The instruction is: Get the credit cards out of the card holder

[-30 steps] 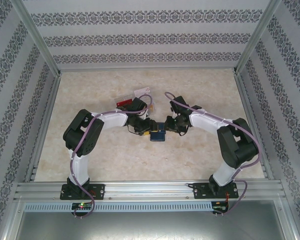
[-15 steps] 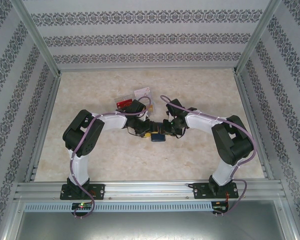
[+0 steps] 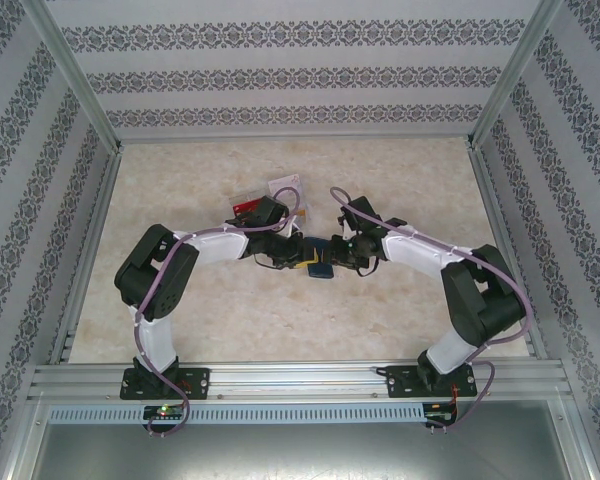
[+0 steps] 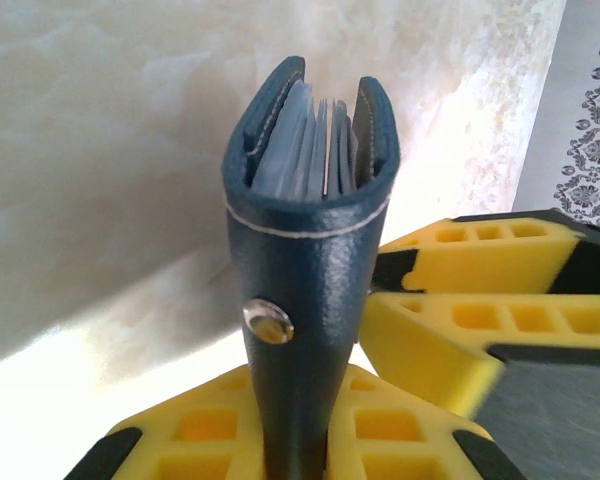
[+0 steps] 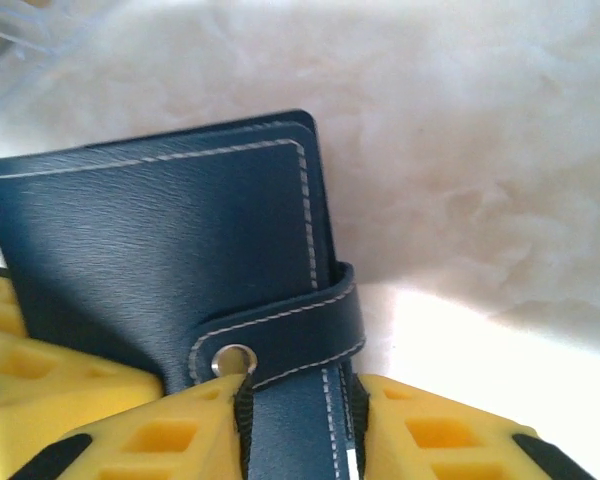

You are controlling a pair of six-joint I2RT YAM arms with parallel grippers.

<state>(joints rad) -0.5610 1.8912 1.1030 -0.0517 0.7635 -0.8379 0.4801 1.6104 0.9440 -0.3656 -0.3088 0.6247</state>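
Top external view: dark navy stitched card holder point(image 3: 320, 268) mid-table, mostly hidden between both grippers.
Left gripper point(image 4: 295, 445) fingers clamp its narrow edge; right gripper point(image 5: 300, 435) fingers flank the snap tab point(image 5: 280, 335), grip unclear; what the clear sleeves point(image 4: 290, 140) hold is indistinct.

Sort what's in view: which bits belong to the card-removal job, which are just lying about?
Job: card holder, gripped by left tool; right tool at its closure tab.
Just there: red and white plastic packages on the table; patterned walls; aluminium rail.
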